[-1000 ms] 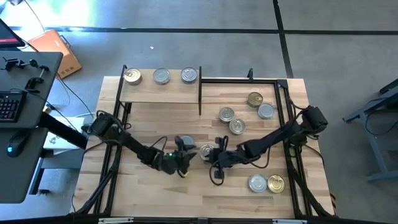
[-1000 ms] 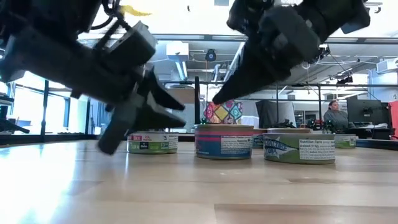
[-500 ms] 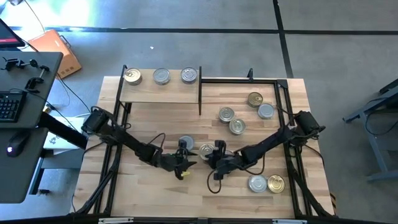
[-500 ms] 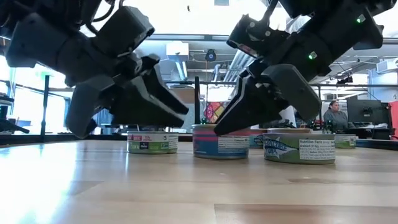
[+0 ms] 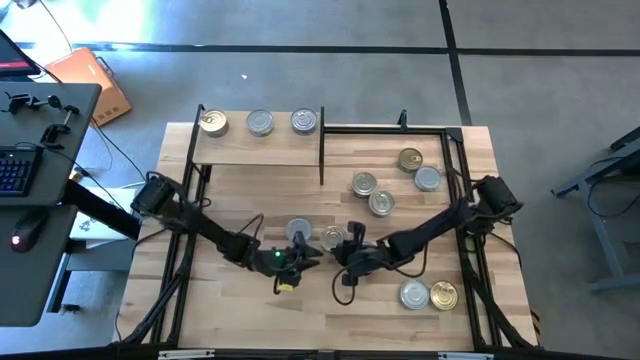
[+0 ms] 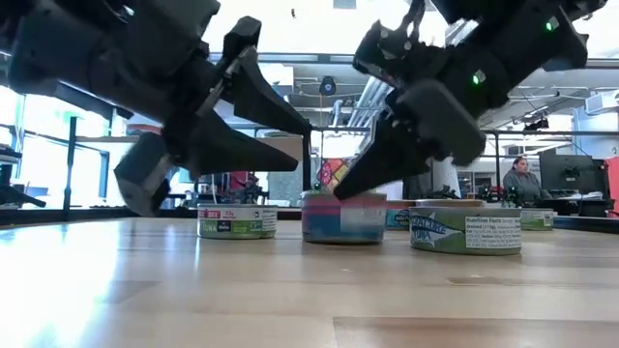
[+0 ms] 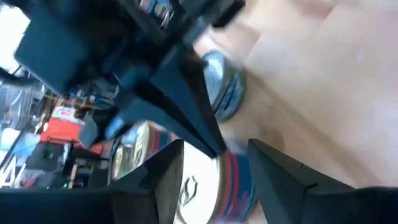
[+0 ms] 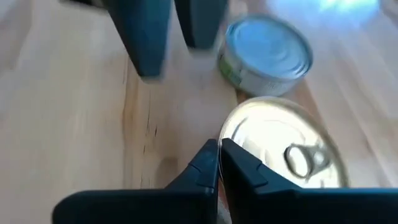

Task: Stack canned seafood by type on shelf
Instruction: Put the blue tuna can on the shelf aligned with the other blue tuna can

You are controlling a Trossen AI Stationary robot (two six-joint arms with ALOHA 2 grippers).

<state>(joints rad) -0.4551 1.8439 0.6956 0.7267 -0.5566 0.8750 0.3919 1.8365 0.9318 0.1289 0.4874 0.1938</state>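
Tin (image 8: 283, 155) sits beside my shut, empty right claw (image 8: 219, 163); left claw (image 7: 211, 158) half open, risking collision.

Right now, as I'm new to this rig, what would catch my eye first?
The two dark arms meeting mid-table: the left gripper open, the right gripper shut, both beside a gold-rimmed tin and a silver-topped tin. Behind them, three tins line the shelf; more lie scattered toward the right.

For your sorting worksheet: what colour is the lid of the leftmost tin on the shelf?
Gold, on the leftmost tin; clearest in the high view.
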